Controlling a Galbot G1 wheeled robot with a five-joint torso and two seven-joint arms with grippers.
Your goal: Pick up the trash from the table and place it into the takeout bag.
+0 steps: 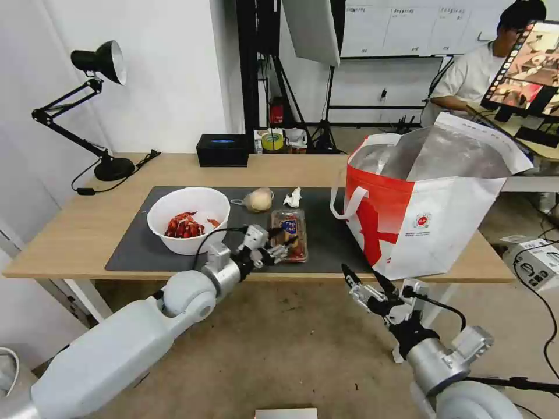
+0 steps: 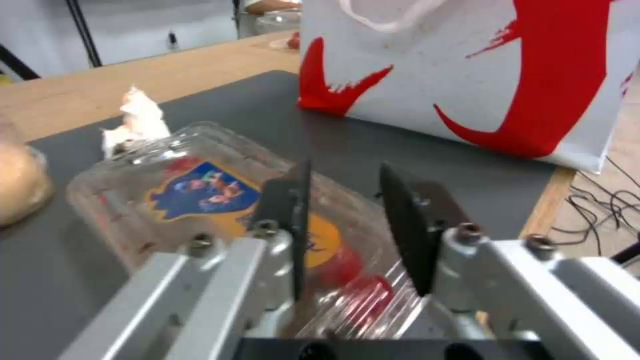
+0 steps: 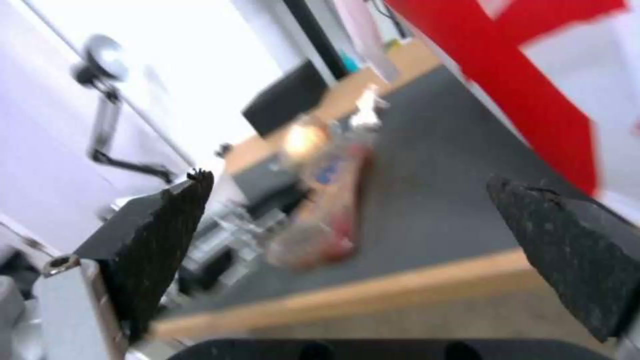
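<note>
At the centre of the head view our left gripper (image 1: 278, 240) sits low over the near end of the clear hinged tray (image 1: 289, 234) of leftovers, its two dark pads parted above the tray's lid. We cannot yet call it a hold: in the left wrist view the pads (image 2: 297, 220) stand apart and the clear lid (image 2: 200, 185) shows between and beyond them.

The tray lies on the dark grey mat (image 1: 134, 244) at mid-frame, on the light-wood surface (image 1: 70, 244). To its left is the white bowl (image 1: 188, 220) of red scraps. Behind it lie the beige wrapped lump (image 1: 259, 199) and the crumpled tissue (image 1: 293, 198). The red-and-white takeout bag (image 1: 425, 215) stands open at the right of the frame, well clear of the tray.

We judge the tray light, thin-walled and slick, likely to flex or pop its hinge under a hard squeeze. The stiffer rim at the near end looks the safest place to pinch, keeping it level so the leftovers stay put.

Our right gripper (image 1: 365, 280) hangs spread wide at lower right, below the surface's front edge and in front of the bag, holding nothing.
</note>
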